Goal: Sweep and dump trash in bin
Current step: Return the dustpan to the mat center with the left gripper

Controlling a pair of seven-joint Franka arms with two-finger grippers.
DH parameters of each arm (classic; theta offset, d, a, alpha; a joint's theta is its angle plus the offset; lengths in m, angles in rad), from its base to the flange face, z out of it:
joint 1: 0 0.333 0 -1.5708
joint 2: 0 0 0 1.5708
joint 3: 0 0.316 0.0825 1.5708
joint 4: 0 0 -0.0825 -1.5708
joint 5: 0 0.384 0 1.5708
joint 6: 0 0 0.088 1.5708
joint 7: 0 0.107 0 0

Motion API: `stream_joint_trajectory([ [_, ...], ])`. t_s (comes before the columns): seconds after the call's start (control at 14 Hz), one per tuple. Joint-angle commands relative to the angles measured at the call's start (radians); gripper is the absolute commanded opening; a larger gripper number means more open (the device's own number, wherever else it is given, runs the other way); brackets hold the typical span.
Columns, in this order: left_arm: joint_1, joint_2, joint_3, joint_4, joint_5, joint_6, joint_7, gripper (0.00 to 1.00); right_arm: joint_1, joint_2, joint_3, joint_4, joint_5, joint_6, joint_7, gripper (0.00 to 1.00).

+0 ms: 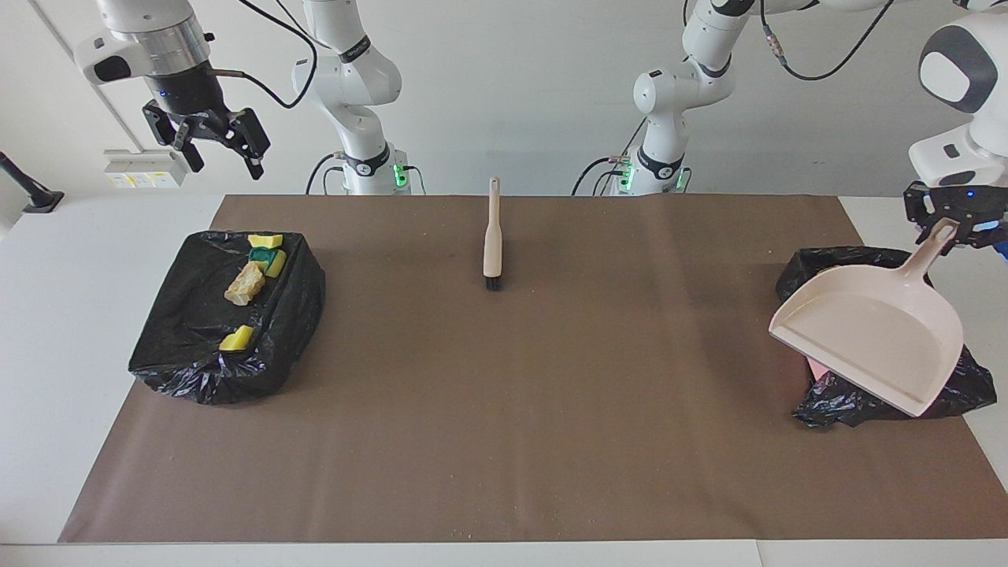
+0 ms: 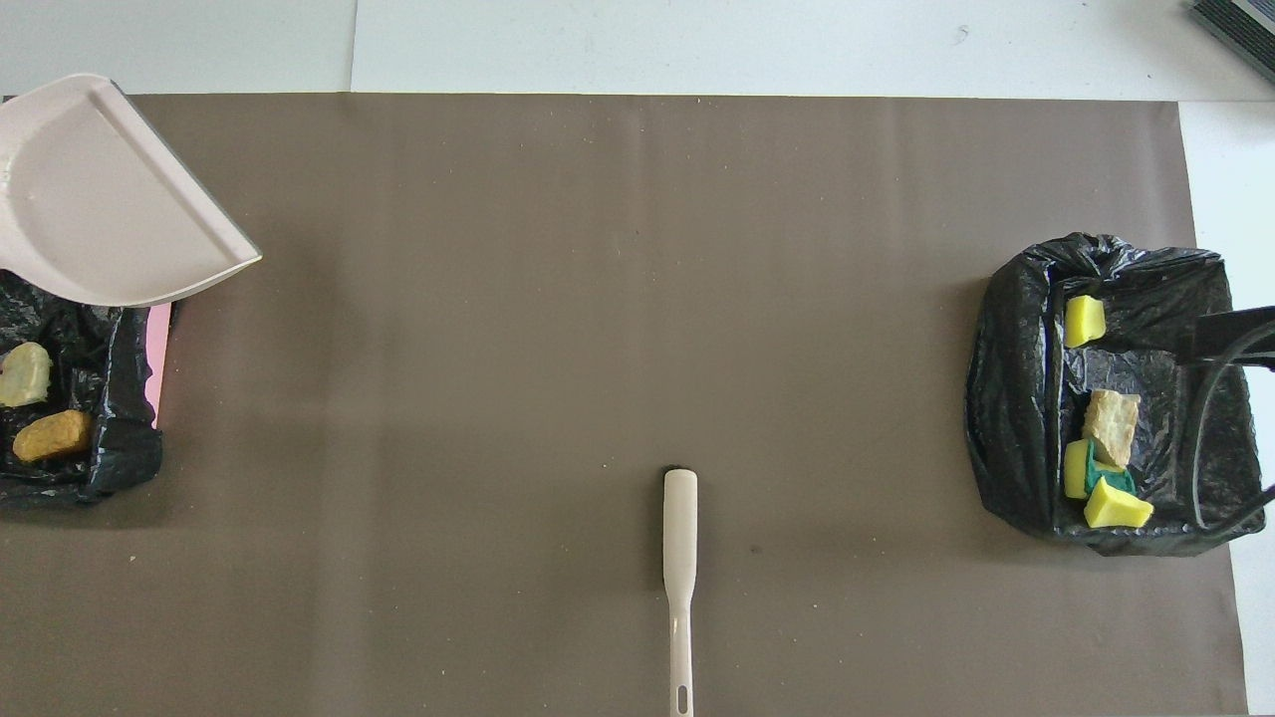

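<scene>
My left gripper [image 1: 950,225] is shut on the handle of the pale pink dustpan [image 1: 870,335], which hangs tilted and empty over the black-bag-lined bin [image 1: 819,409] at the left arm's end. In the overhead view the dustpan [image 2: 100,199] partly covers this bin [image 2: 110,458], which holds two bread-like lumps of trash [image 2: 50,435]. A second black-lined bin [image 1: 197,370] at the right arm's end holds yellow sponge scraps [image 1: 236,339] and a crusty lump [image 1: 244,283]. My right gripper [image 1: 224,157] is open and empty, raised over the table by that bin.
A beige hand brush [image 1: 492,236] lies on the brown mat [image 1: 504,394] midway between the bins, near the robots; it also shows in the overhead view [image 2: 680,558]. Fine crumbs [image 1: 535,504] dot the mat.
</scene>
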Motion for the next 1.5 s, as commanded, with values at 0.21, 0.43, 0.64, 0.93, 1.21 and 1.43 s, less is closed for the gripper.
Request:
stream_joint_trajectory([
  [0.21,-0.246,-0.076,0.016,-0.167,-0.126,0.034,-0.498,0.00,0.066,-0.041,0.032,-0.072,0.015,0.000,0.024,1.00],
  [0.43,-0.361,-0.056,0.016,-0.198,-0.185,0.095,-0.722,0.00,0.127,-0.075,0.034,-0.124,0.012,0.006,0.099,1.00],
  [0.64,-0.434,0.026,0.016,-0.195,-0.238,0.190,-0.899,0.00,0.101,-0.040,0.025,-0.088,0.000,0.034,0.066,1.00],
  [0.93,-0.562,0.149,0.018,-0.169,-0.255,0.331,-1.115,0.00,0.048,0.037,0.014,0.034,0.020,-0.014,0.031,1.00],
  [1.21,-0.648,0.266,0.020,-0.039,-0.288,0.339,-1.186,0.00,0.014,0.051,0.014,0.035,0.037,-0.014,0.029,1.00],
  [1.43,-0.714,0.300,0.020,-0.031,-0.288,0.367,-1.345,0.00,0.017,0.037,0.011,0.020,0.023,0.000,0.012,1.00],
])
